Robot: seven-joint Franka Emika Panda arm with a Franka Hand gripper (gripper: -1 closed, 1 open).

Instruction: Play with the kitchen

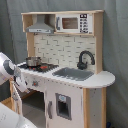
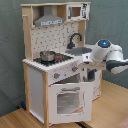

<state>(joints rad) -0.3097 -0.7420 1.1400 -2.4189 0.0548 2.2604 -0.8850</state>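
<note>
Right before the pincer (image 2: 86,61), at close range: the kitchen (image 2: 36,85), upright, front panel turned toward the arm (image 2: 107,50). Grip of the pincer: cannot tell, released or clenched (lost against the white counter edge in the second exterior view, and hardly to be made out in the first exterior view). No load seen in it.

Just beside the pincer, along the front edge: the knobs (image 2: 55,75). Below it: the oven door (image 2: 67,100), standing open. Beyond and slightly above: the black hob (image 2: 59,60) with a small metal pot (image 2: 47,55) on it. Farther along the counter from the pincer: the grey sink (image 1: 75,73) and the black faucet (image 1: 85,59). High over it: the hood (image 1: 40,27) and the microwave (image 1: 72,22).

Step in hand, as a guess: an approach to the front panel, with no contact confirmed. Next move, likely: settle on one target, a knob to twist or the door to pull, and close in squarely. Calls for careful alignment, a light squeeze, and a turn or pull along the part's own axis or hinge. Otherwise a risk of slipping off, or of shoving the whole light toy backward.
</note>
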